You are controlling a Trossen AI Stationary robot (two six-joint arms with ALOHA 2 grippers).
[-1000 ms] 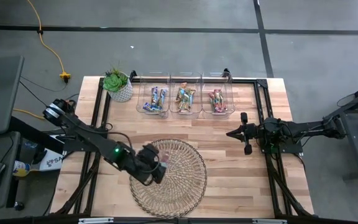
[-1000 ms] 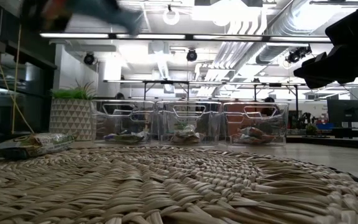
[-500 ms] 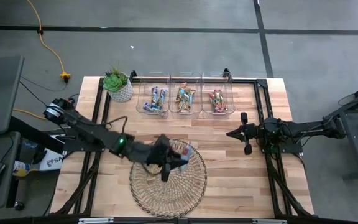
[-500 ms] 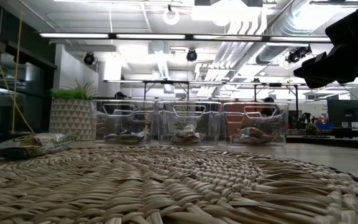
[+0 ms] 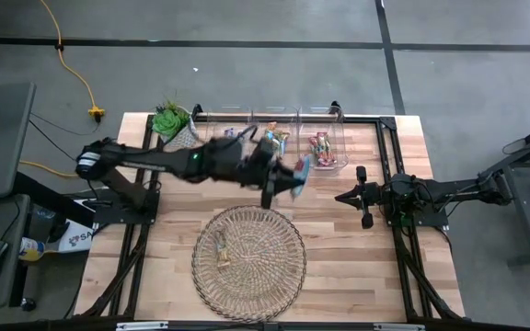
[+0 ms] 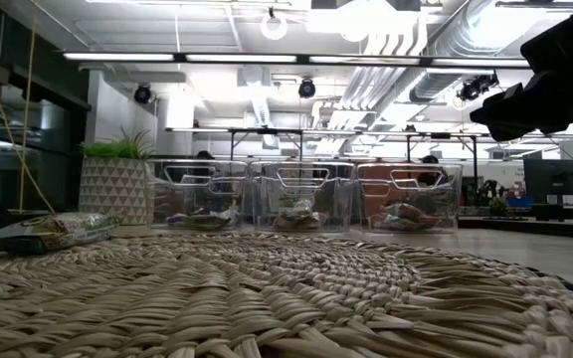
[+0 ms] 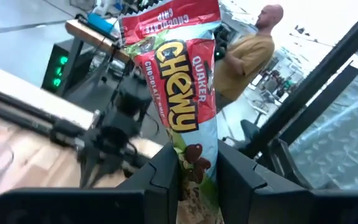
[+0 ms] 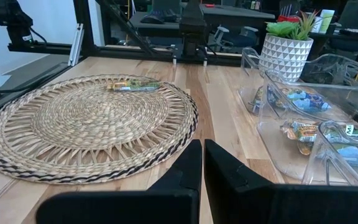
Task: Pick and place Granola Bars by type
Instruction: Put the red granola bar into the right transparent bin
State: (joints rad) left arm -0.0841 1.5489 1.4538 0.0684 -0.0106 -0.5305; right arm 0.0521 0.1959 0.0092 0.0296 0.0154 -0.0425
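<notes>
My left gripper (image 5: 286,176) hangs above the table between the round wicker mat (image 5: 248,262) and the clear bins, shut on a red Quaker Chewy granola bar (image 7: 180,93). One granola bar (image 5: 222,250) lies flat on the mat's left part. Three bins at the far edge hold more granola bars: blue ones (image 5: 230,145), green and tan ones (image 5: 274,143), pink and red ones (image 5: 321,150). My right gripper (image 5: 361,197) waits shut at the table's right side, touching nothing. My left gripper pinches the red bar between its two fingers (image 7: 165,177), on the wrapper's long side edges near one end (image 7: 196,180). The fingers point about level toward the table's right and lie across the bar. Most of the bar (image 5: 299,172) sticks out to one side of the fingertips, clear of mat and table.
A potted plant (image 5: 174,126) in a white pot stands at the far left corner beside the bins. Black frame rails (image 5: 389,156) run along the table's sides. A person (image 7: 247,53) stands in the room beyond the table. Bare wood (image 5: 339,267) lies right of the mat.
My left gripper has risen off the mat's left part with the red bar and swung toward the table's far edge and right, toward the bins. It has tipped from pointing down to about level and rolled. The bar is now lifted clear of the mat.
</notes>
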